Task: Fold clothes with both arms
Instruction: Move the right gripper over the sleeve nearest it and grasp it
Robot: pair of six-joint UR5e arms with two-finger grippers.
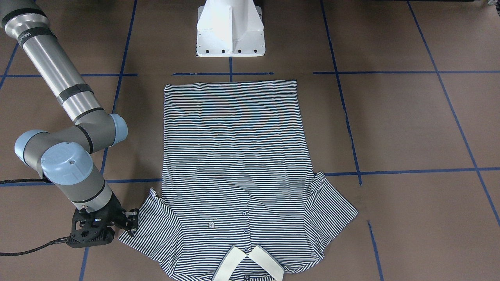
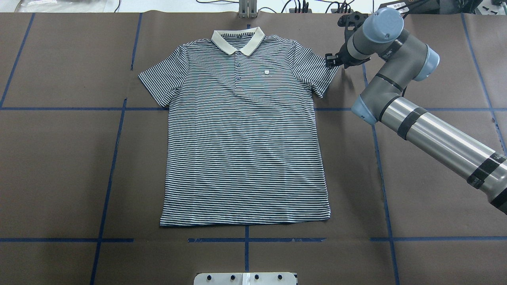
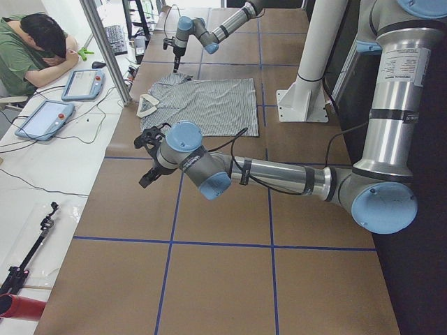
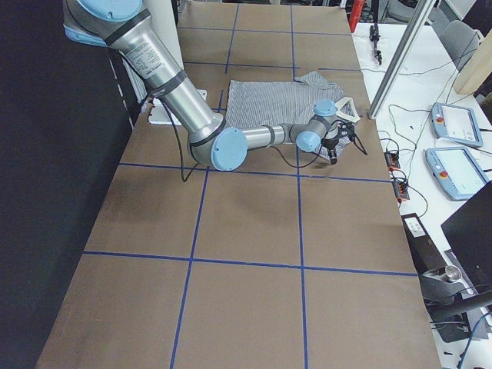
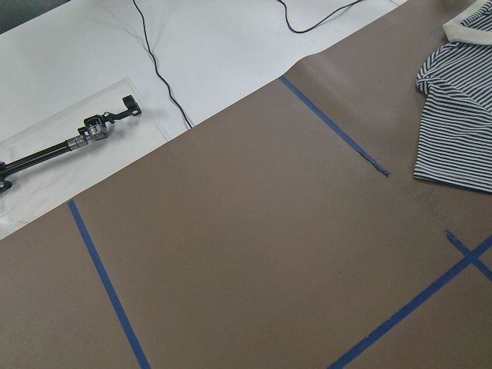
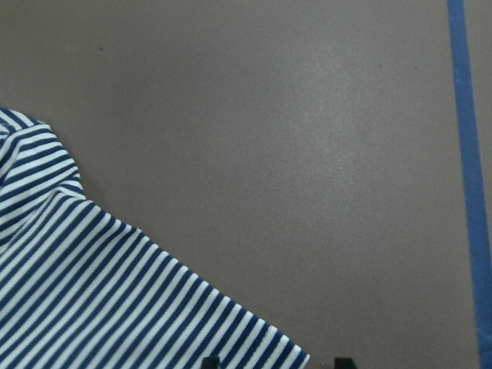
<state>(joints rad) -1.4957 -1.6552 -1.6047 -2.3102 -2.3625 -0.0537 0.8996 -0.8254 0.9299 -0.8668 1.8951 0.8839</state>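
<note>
Collar (image 1: 269, 263) nearest us, the polo shirt (image 1: 234, 156) lies flat, face up on the brown table (image 1: 410, 125), its hem toward the white pedestal (image 1: 230, 27). At its sleeve (image 1: 150, 226) on the robot's right, the right gripper (image 1: 132, 223) sits, jaws apart around the cuff corner. Well off the shirt's opposite side, the left gripper (image 3: 148, 157) hovers; we cannot tell whether it is spread or closed.

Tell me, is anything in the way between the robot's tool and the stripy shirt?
No, nothing visible is. The right tool is already at the sleeve edge of the shirt, with only bare brown table around it.
</note>
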